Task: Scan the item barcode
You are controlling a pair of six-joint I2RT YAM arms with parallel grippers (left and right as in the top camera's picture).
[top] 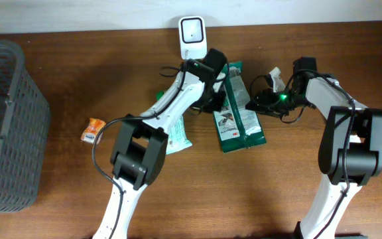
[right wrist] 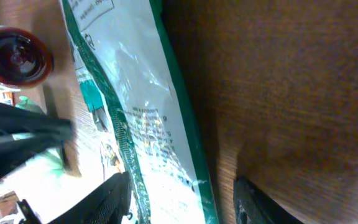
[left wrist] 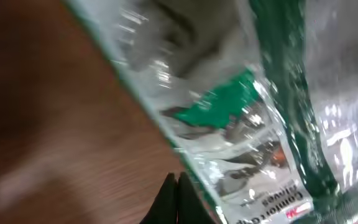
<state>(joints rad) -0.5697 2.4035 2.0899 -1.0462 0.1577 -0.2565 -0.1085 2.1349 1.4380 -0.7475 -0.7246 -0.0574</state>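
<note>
Left gripper (left wrist: 174,198) clenched at edge of green-and-white packet (top: 234,113) lying flat on brown wooden counter (top: 65,73), right gripper (right wrist: 182,202) released astride it, white scanner (top: 192,33) behind against pale wall (top: 78,13), grey basket (top: 5,119) at left

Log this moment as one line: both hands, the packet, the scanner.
left hand: shut at green packet edge | right hand: open, over packet | scanner: upright beyond packet

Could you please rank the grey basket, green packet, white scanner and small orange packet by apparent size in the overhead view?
Largest to smallest:
1. grey basket
2. green packet
3. white scanner
4. orange packet
</note>
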